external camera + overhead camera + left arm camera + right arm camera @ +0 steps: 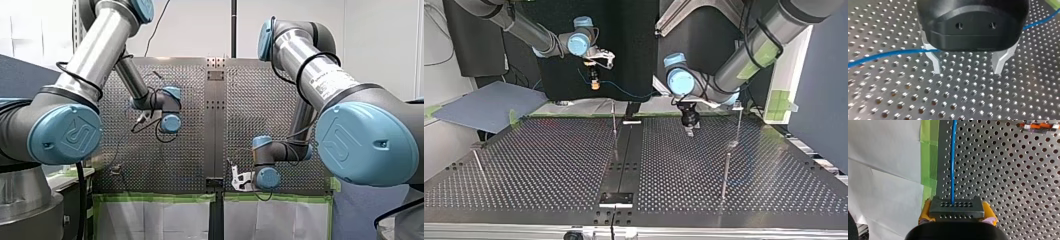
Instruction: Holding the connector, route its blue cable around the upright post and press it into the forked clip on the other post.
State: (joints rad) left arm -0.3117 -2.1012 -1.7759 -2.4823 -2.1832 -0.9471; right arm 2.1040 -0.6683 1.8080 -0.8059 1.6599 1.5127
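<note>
While the right wrist view shows my right hand (957,213) clamped by its yellow pads on the dark connector (956,207), with the blue cable (952,157) running straight out ahead of it along the edge of the perforated bench (1010,175), beside a strip of green tape (929,157), only the top view shows its height: the hand hangs at that view's upper left, raised well off the bench, and the cable trails away from it toward the right. The left wrist view adds what neither shows: my left hand (968,67) has its metal fingers apart with nothing between them, and the cable passes behind them, under the hand's black body, close over the bench. In the top view that hand hangs low, just right of centre, between two thin upright posts (614,125). A label (327,80) on my right arm's tube, at the front view's upper right, is too small to read.
</note>
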